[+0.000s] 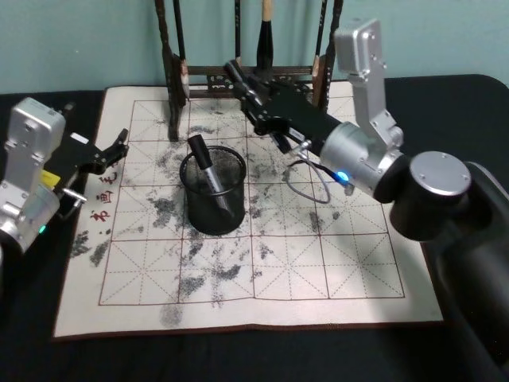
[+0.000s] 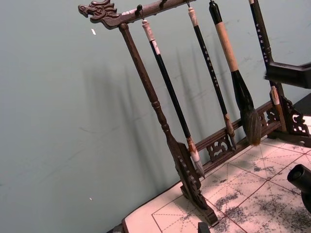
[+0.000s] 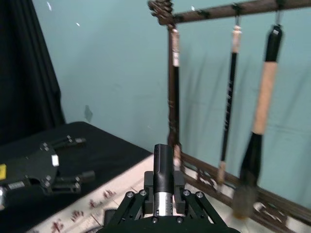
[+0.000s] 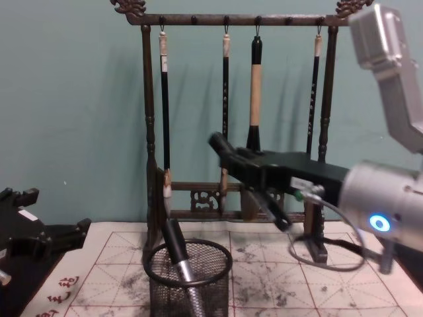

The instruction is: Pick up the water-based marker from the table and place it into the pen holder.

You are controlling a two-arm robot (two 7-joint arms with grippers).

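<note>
Pen holder (image 1: 212, 191) mid-mat, marker (image 1: 206, 165) leaning inside

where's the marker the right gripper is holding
The marker is clamped in the right gripper, raised behind the pen holder near the brush rack.

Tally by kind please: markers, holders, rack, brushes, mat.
Black-capped silver markers: 2, one in the holder, one in the right end effector
Round black wire-mesh pen holder: 1
Tall brown wooden brush rack: 1
Hanging calligraphy brushes: 4
Whitish red-gridded ink-stained mat: 1
Total: 9
</note>
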